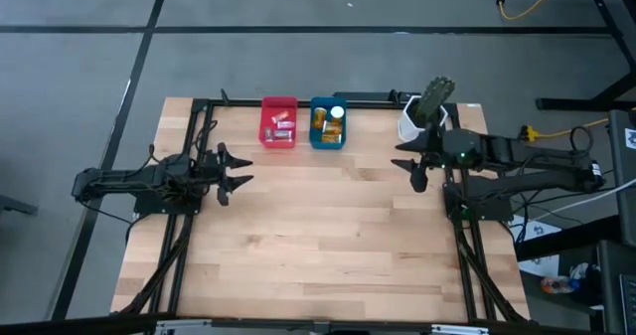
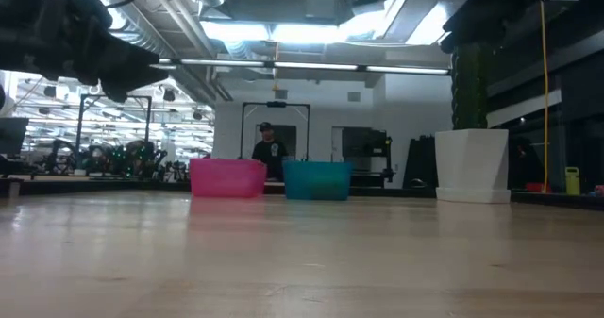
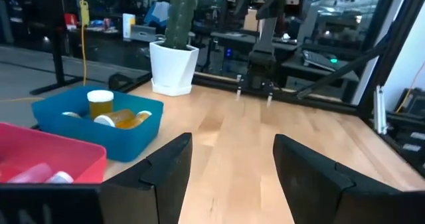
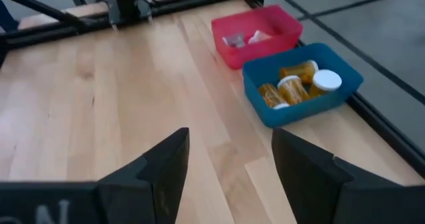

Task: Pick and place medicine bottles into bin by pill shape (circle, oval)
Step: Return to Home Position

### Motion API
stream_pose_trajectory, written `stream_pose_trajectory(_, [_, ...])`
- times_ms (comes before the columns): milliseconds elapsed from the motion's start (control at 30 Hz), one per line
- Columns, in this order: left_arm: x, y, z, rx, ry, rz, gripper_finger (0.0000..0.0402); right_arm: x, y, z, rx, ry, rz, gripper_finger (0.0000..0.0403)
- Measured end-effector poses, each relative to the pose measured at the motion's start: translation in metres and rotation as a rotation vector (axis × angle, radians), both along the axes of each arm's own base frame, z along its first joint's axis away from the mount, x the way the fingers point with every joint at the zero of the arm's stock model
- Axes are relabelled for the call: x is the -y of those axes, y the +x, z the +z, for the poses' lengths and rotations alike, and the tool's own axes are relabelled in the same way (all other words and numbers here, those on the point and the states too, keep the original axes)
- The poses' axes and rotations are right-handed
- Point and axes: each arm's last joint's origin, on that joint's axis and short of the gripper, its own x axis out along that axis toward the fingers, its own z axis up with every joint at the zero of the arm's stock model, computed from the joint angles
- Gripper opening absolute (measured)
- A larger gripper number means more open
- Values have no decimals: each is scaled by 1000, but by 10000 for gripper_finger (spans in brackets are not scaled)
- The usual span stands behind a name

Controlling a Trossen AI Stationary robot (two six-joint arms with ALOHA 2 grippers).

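Several orange medicine bottles with white caps (image 1: 329,124) lie in the blue bin (image 1: 327,142) at the table's far edge; they also show in the right wrist view (image 4: 295,84) and the left wrist view (image 3: 113,111). Small clear bottles (image 1: 281,126) lie in the red bin (image 1: 264,116) beside it. My left gripper (image 1: 237,170) is open and empty above the table's left side. My right gripper (image 1: 407,164) is open and empty above the right side.
A white pot with a green cactus (image 1: 422,111) stands at the far right corner, close behind my right arm. The wooden tabletop (image 1: 328,236) lies bare between the arms and toward the near edge. A person (image 2: 271,148) stands in the room beyond the bins.
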Motion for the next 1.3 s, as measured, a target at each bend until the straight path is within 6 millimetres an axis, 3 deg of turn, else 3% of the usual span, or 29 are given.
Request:
stream_pose_trajectory(333, [0,0,0,14,-65,2,206,-1,-1,-43,124,6,33,217])
stream_pose_trajectory(600, [0,0,0,13,-65,2,206,-2,2,-110,252,-39,87,217])
stream_pose_trajectory(700, [0,0,0,13,-65,2,206,-2,-3,-126,282,-85,101,217])
stream_pose_trajectory(933, [0,0,0,13,-65,3,206,-3,-13,-144,242,-151,148,217])
stream_pose_trajectory(1300, [0,0,0,14,-65,3,206,-8,-35,-149,331,-205,274,217])
